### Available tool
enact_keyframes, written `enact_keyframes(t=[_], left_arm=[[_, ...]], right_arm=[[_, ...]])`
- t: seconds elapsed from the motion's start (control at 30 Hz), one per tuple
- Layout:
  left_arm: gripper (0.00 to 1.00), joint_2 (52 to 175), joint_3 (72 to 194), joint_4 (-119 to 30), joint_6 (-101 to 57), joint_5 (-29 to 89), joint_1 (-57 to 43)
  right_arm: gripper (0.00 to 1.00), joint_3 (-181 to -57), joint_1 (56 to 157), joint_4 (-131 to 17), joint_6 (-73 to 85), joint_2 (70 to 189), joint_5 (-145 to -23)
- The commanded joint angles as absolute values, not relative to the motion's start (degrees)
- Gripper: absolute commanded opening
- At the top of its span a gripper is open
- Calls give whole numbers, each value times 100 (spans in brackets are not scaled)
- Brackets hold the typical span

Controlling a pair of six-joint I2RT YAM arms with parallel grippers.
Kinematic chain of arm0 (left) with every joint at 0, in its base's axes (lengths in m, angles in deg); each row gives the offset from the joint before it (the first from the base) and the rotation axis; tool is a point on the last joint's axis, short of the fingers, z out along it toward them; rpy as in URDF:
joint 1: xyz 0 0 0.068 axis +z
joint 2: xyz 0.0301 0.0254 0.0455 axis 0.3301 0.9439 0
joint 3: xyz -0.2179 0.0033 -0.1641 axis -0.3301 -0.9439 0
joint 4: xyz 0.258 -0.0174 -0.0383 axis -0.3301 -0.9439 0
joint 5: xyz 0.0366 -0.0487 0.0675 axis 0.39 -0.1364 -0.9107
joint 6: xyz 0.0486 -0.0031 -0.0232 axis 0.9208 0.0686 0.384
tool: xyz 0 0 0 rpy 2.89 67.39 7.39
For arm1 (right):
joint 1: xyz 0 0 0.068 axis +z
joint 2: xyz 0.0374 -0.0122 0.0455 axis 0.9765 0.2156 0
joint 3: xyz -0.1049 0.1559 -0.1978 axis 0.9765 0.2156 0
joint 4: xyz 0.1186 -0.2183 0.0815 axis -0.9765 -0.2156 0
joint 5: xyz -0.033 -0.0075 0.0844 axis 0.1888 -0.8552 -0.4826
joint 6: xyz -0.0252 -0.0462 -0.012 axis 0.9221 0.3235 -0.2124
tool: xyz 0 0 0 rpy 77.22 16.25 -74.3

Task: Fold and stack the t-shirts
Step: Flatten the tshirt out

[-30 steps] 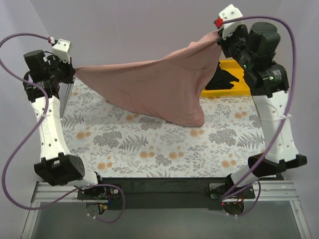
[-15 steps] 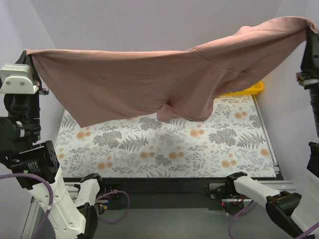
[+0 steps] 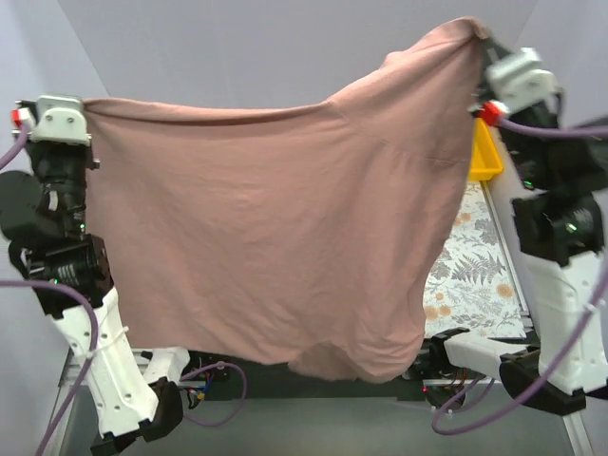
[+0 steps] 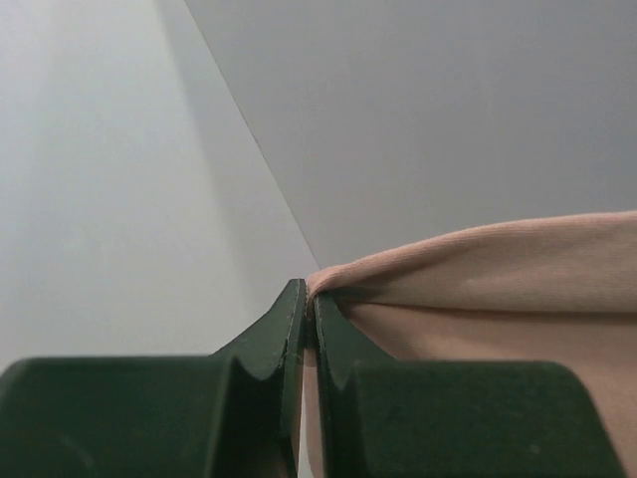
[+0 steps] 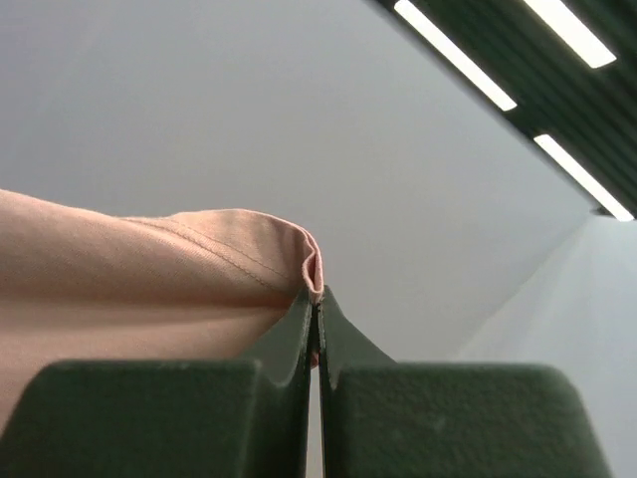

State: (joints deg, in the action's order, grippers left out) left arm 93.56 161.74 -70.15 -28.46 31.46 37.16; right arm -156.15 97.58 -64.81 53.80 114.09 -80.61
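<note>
Hanging far lower than half a second ago, the pink tee is now spreading as a broad curtain between the two arms. Its bottom edge is dropping past the near edge of the table, where earlier it was sagging above the middle. The right wrist is also reaching higher than it was.

As a judgement, the task is only beginning. The tee is being held up and opened out, with no fold in it yet. Laying it flat, folding it, handling the black tee and stacking both are all still to come. The black tee is not showing in any view.

Nearest, the left arm is rearing up from its base, with its wrist at the tee's top left corner. The left fingers are pressing together on a fold of the pink edge. The right arm is standing upright, its wrist above the left one. The right fingers are pinching the stitched hem, closed tight on it. Farther back, a corner of the yellow bin is peeking out beside the tee.
</note>
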Motion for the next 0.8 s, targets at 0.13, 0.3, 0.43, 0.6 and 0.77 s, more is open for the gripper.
enact_keyframes(t=[0.13,0.3,0.43,0.6,0.77], left_arm=[[0,9703,13881,-7283,-2239,3972,3756],[0,10476,12608,-6469,-1975,4080,3756],[0,12098,12533,-5983,-1922,4062,3729],[0,14043,13499,-5842,-2230,4150,3703],[0,15399,14528,-5736,-2344,4080,3703]], right_arm=[[1,-13617,9759,-5476,5936,12223,-8641],[1,-12755,9812,-4825,6200,13311,-8792],[1,-12911,9838,-4613,6341,14453,-8765],[1,-13815,9838,-4481,6543,16149,-8380],[1,-14694,9847,-4490,6727,17049,-8238]])
